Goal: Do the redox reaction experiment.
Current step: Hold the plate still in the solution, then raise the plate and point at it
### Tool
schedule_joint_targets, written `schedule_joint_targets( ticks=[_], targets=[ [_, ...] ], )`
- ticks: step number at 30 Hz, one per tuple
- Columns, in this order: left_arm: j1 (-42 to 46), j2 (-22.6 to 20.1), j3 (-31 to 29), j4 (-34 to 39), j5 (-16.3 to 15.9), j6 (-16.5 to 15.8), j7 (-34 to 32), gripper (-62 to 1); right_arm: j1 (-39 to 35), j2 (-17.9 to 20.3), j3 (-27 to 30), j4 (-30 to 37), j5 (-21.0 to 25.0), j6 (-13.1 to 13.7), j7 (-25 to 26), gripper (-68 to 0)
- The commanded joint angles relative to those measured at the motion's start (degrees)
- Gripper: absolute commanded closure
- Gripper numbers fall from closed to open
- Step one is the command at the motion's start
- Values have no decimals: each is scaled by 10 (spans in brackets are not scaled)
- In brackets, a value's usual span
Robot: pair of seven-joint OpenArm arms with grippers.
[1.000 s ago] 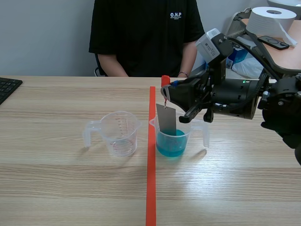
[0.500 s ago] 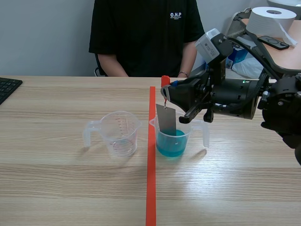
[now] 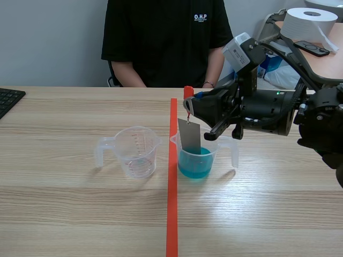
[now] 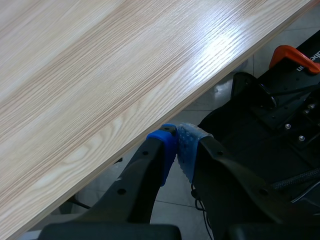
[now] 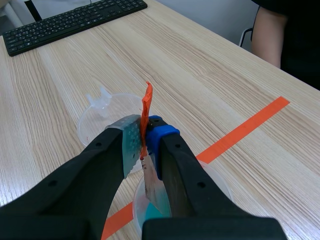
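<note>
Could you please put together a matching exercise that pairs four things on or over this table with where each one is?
Things:
1. clear plastic measuring cup holding blue liquid
2. clear plastic measuring cup without blue liquid
3. thin grey metal sheet
4. black keyboard

Places:
A. at the table's left edge
B. hanging by its red tag from the right gripper, lower end in a cup
C. just left of the orange-red tape line
D. just right of that line

Pairs: 1-D, 2-C, 3-B, 4-A.
</note>
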Motion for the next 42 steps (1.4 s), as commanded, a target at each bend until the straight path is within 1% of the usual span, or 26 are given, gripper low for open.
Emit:
schedule_joint_targets(
  ticks=[1,6,10,13,23,29,34,42],
  targets=[
    [5,0,-4,2,-2,0,-10,-42,5,11,3,3,-9,-2,-5,-15],
    [5,0,-4,2,-2,0,-10,-42,5,11,4,3,-9,-2,-5,-15],
    [5,0,-4,2,-2,0,-10,-42,5,20,5,3,-9,-1,-5,-15],
    [5,0,-4,2,-2,0,-10,-42,5,27,10,9,-9,8,-5,-15],
    [6,0,-4,1,-2,0,-8,-42,3,61,45,81,-4,11,-8,-15],
    [6,0,-4,1,-2,0,-8,-42,3,73,64,129,24,11,-38,-15],
    [6,0,-4,1,-2,0,-8,-42,3,79,78,166,57,11,-70,-15],
    [6,0,-4,1,-2,0,-8,-42,3,79,104,228,102,11,-126,-15]
  ],
)
